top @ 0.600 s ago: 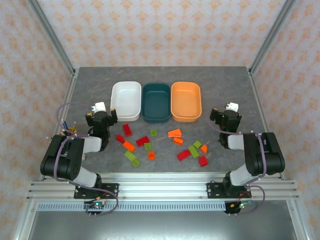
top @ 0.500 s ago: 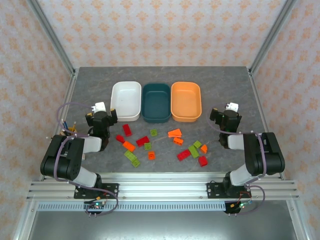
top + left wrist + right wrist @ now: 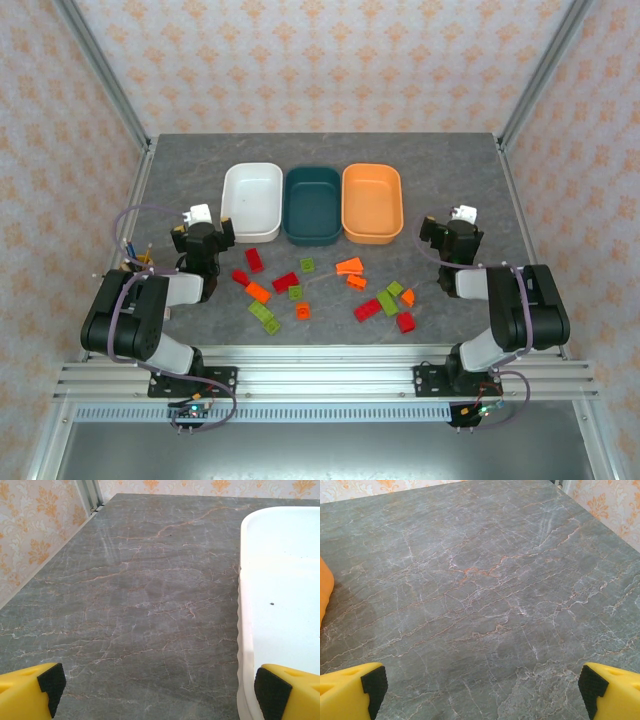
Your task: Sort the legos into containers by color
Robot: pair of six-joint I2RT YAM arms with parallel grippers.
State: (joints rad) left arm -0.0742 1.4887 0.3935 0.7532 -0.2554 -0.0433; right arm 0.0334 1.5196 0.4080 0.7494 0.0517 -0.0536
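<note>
Honestly nothing has moved over the last half second or so: both arms are parked where they were and every brick sits in the same spot. So sorting hasn't started, and all three tubs look empty.

Going left to right, the left gripper [image 3: 222, 232] hovers just off the near-left corner of the shallow, rounded-rectangular white plastic tub [image 3: 251, 200]. Its jaws are spread about as wide as they go, with nothing between them. Next along the row are the matching dark teal tub [image 3: 312, 205] and then the orange tub [image 3: 371, 200], the three sitting side by side and pretty much touching. The right gripper [image 3: 430, 232] sits just off the orange tub's near-right corner, also wide open and empty.

The legos [image 3: 286, 282], small red, orange and lime green plastic bricks, are scattered loose on the grey marble-look table [image 3: 180, 170] in front of the tubs, between the two arms.

The overhead view gives you the whole layout, bricks included. The left wrist cam gets right up to the white plastic tub [image 3: 280, 580] with a tiny dark speck inside, and shows the left gripper [image 3: 160, 690] with bare tabletop in its gap. The right wrist cam catches a sliver of the orange tub [image 3: 324, 590] at its left edge, and the right gripper [image 3: 480, 685] again has nothing between the yellow fingers.
</note>
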